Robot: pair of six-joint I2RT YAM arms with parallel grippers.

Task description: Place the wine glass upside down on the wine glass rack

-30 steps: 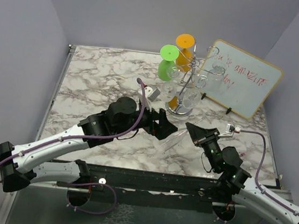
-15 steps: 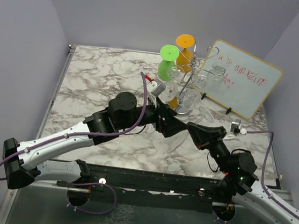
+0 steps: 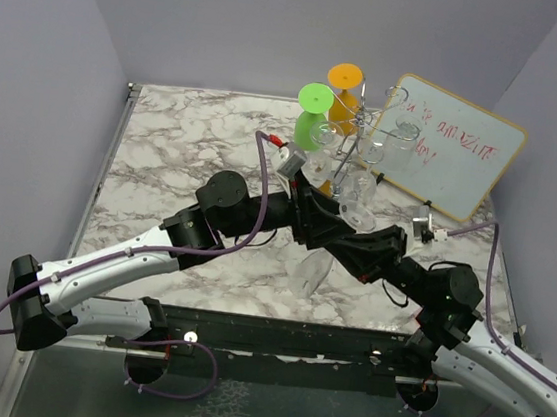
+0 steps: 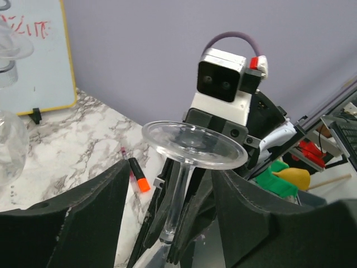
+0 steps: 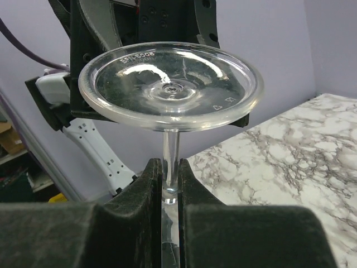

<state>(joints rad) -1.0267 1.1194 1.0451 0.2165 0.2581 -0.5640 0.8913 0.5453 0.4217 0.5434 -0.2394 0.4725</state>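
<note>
Wine glass (image 5: 170, 84) now lifted foot-up, right tool (image 5: 170, 174) clamped on stem, left tool (image 4: 167, 206) half-open around it

Robot lab, lavender enclosure walls (image 3: 229, 22), marble-print table (image 3: 185, 148)

Bowl of the wine glass (image 5: 170, 92) below both wrist views' bottom edge; whiteboard (image 4: 33, 56) partly cropped
</note>
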